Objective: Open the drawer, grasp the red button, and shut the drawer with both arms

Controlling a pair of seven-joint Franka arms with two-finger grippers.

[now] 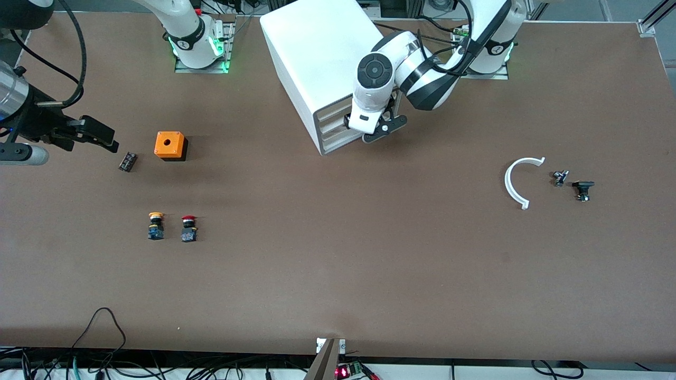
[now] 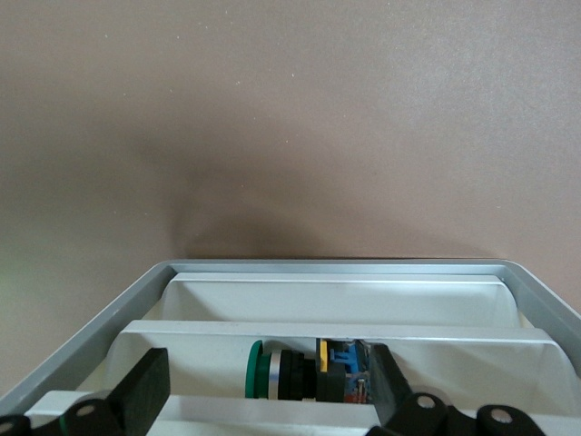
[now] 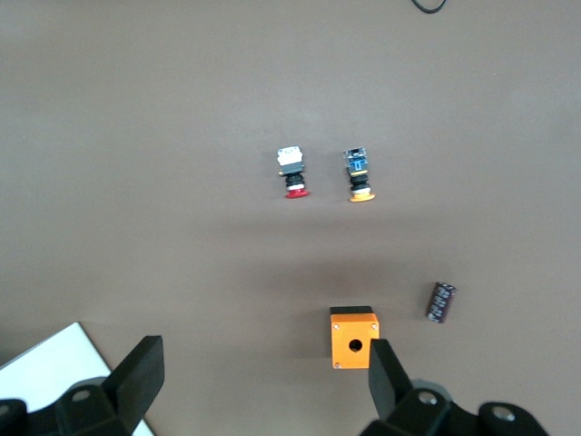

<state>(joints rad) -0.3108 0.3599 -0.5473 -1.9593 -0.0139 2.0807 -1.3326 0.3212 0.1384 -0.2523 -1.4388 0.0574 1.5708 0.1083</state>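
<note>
Left gripper (image 1: 376,129) is parked right at the front of the white cabinet (image 1: 317,58), fingers spread wide and not pinching anything. In the left wrist view its fingers (image 2: 145,386) straddle the cream drawer fronts, and between them, inside the drawer (image 2: 336,350) just under the gripper, lies a green-capped button (image 2: 268,371) with a black and blue body. The drawers look pushed in from the front view, so nothing is pulled out so far.

Right gripper (image 1: 97,134) hangs up in the air toward the right arm's end of the table, also spread open and empty. Close by it on the table sit a small black part (image 1: 128,161) and the orange cube (image 1: 170,145) with a hole on top. The red button (image 1: 189,228) is on the table, well clear of both grippers, nearer the front camera than the cube, just beside the orange-yellow capped button (image 1: 155,225).

Way off at the left arm's end there's a white curved piece (image 1: 515,182) and two little dark parts (image 1: 573,184) near it
</note>
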